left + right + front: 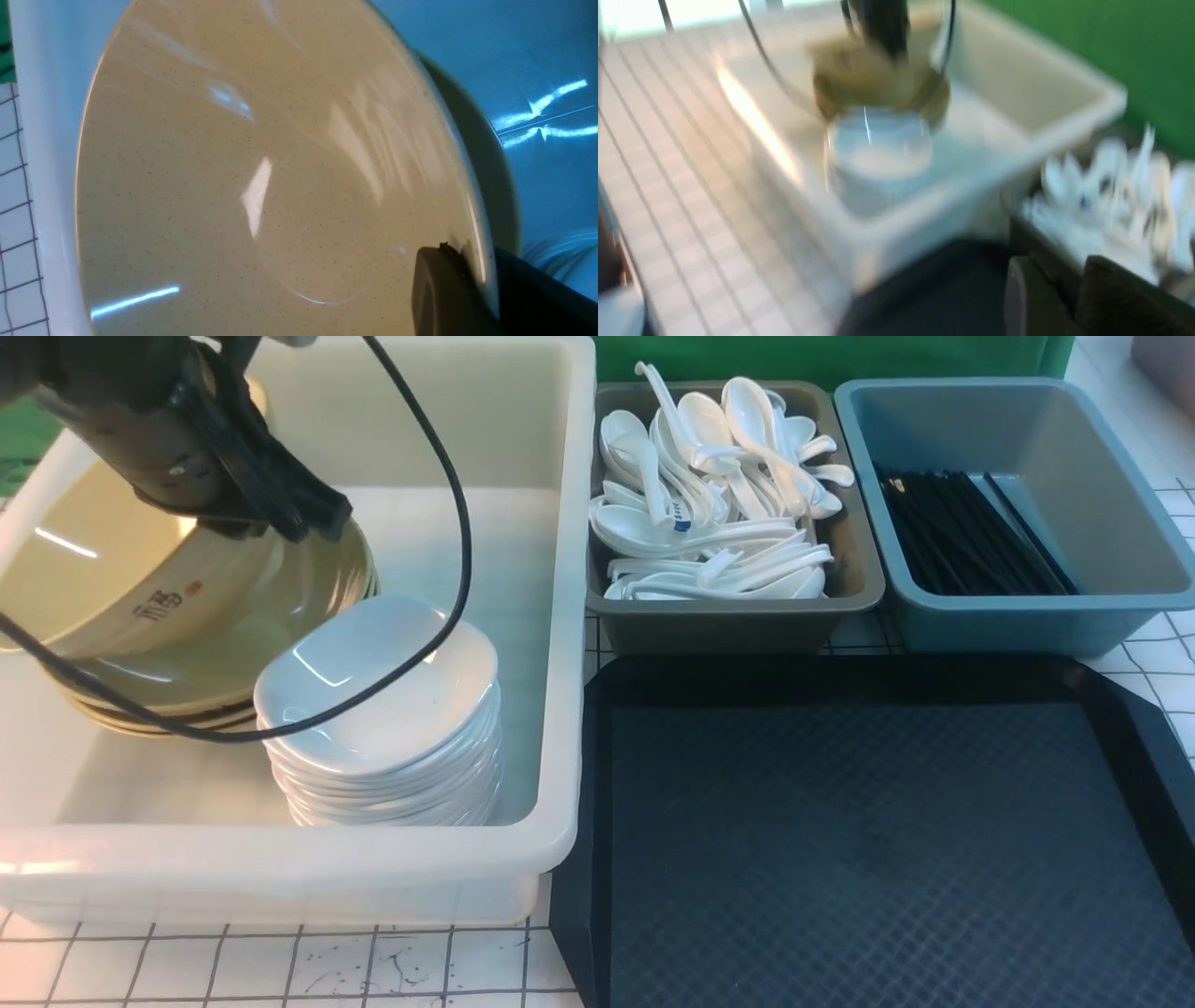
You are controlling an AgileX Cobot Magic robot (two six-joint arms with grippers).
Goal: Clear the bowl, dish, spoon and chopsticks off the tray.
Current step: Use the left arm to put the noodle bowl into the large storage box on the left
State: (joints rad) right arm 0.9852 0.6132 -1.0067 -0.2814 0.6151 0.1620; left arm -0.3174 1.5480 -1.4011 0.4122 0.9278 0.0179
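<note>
White tub [560,616], bowl [121,579] rim pinched between left fingers [439,289]

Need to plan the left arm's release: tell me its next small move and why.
Probably lower the bowl a little onto the stack of bowls in the white tub, then open. The left gripper pinches its rim, the bowl hangs tilted over that stack, and the tray shows nothing on it.
</note>
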